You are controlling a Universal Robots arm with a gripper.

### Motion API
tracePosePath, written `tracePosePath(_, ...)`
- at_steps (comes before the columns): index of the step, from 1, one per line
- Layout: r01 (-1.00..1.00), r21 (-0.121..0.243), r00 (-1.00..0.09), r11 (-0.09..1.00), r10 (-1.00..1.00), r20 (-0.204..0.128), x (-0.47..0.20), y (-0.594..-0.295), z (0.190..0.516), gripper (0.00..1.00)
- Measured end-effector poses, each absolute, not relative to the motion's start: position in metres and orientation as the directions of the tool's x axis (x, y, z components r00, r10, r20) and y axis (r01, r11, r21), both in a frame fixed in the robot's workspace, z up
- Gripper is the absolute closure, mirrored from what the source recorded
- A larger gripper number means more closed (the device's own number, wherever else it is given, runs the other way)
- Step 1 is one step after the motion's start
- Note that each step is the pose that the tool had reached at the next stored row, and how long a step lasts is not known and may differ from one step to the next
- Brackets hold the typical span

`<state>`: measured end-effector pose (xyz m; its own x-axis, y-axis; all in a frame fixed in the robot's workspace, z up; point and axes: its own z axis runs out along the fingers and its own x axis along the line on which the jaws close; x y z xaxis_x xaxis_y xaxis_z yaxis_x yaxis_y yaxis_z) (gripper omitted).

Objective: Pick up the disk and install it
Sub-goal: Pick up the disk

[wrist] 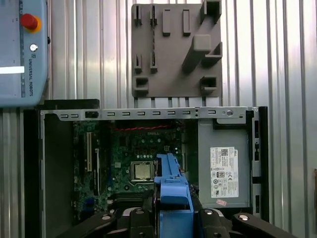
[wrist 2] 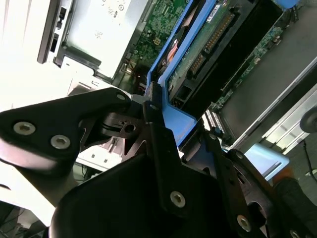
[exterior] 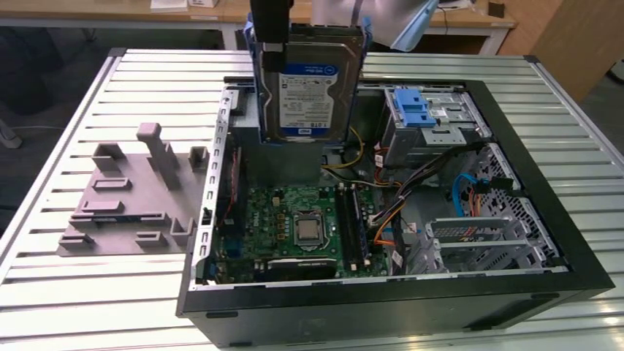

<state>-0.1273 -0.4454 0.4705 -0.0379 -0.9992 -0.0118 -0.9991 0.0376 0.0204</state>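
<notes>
A metal table (exterior: 69, 307) with slats held an open computer case (exterior: 390, 307). The gripper (wrist: 172, 210) squeezed the disk (exterior: 310, 95) by its blue frame (wrist: 171, 183), upright over the case. The disk looked hard, a bit heavy and easy to break; the frame seemed the safest hold.

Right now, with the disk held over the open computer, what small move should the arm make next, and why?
Probably a short level carry toward the exterior view's right. The gripper is shut on the disk, which hangs upright above the open case, while the drive cage with the blue latch, likely its seat, lies to the exterior view's right of it.
</notes>
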Motion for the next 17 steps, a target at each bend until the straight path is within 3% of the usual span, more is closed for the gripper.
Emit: tracePosePath(17, -0.999, 0.020, -0.038, 0.038, -0.999, -0.012, -0.080, -0.457, 0.468, 0.64)
